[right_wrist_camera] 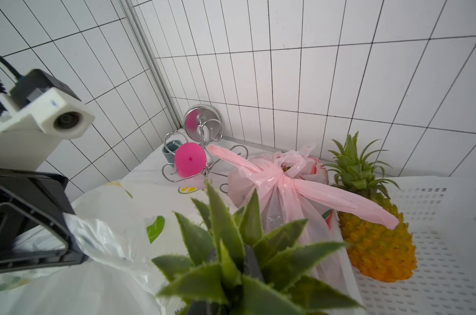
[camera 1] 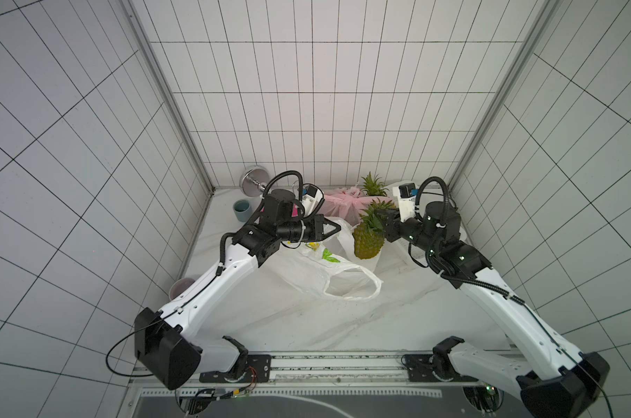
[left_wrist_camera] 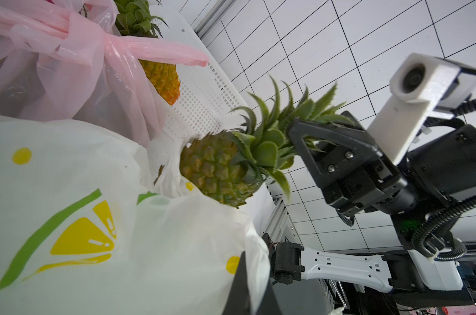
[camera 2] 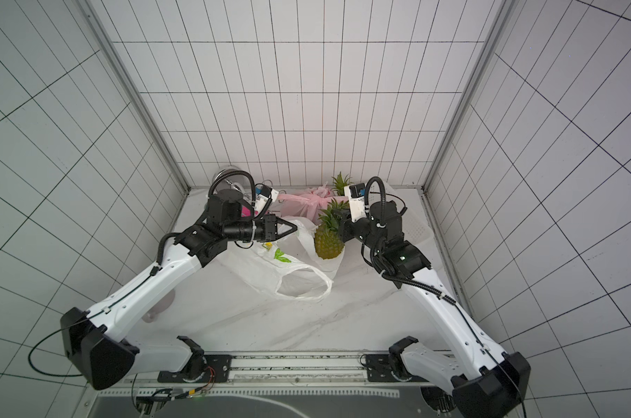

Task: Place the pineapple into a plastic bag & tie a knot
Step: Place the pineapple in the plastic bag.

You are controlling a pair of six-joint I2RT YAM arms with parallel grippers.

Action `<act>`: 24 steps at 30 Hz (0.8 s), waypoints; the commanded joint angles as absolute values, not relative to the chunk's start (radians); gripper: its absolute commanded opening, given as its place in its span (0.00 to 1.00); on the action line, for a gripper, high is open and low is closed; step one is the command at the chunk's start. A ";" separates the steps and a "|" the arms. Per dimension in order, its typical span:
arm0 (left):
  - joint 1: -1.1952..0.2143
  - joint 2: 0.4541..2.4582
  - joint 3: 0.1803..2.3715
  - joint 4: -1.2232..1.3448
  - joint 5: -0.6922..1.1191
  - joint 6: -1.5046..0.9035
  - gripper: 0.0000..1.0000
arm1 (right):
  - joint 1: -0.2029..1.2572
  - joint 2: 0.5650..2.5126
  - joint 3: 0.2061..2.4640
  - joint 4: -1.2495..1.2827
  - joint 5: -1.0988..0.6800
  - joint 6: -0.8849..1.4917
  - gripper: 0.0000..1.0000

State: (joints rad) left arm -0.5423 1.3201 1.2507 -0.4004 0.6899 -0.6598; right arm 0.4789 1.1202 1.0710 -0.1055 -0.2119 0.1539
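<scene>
The pineapple (camera 1: 367, 241) (camera 2: 328, 243) (left_wrist_camera: 217, 169) hangs upright by its green crown (right_wrist_camera: 231, 245), and my right gripper (camera 1: 382, 218) (camera 2: 340, 218) (left_wrist_camera: 292, 131) is shut on those leaves. Its base dips behind the raised rim of the white plastic bag (camera 1: 317, 269) (camera 2: 270, 269) (left_wrist_camera: 81, 191) (right_wrist_camera: 100, 272), which has a lemon print and lies crumpled mid-table. My left gripper (camera 1: 337, 228) (camera 2: 295, 228) (left_wrist_camera: 254, 272) is shut on the bag's upper edge, holding it up beside the fruit. A loose handle loop lies toward the front.
A knotted pink bag (camera 1: 343, 207) (right_wrist_camera: 280, 191) lies at the back, next to a second pineapple (right_wrist_camera: 376, 245) in a white perforated basket (right_wrist_camera: 449, 218). A metal stand (right_wrist_camera: 201, 128), a pink cup (right_wrist_camera: 190, 159) and a grey cup (camera 1: 241, 210) fill the back left corner. Another cup (camera 1: 182, 287) stands under my left arm.
</scene>
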 commanded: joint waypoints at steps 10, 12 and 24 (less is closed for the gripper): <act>-0.545 1.264 1.122 -0.299 0.710 -0.718 0.00 | 0.511 1.314 1.249 0.134 -0.258 0.212 0.00; -0.545 1.268 1.114 -0.296 0.687 -0.710 0.00 | 0.509 1.311 1.257 0.133 -0.254 0.209 0.00; -0.489 1.410 1.066 -0.200 0.719 -0.766 0.00 | 0.405 1.157 1.401 0.001 -0.212 0.195 0.00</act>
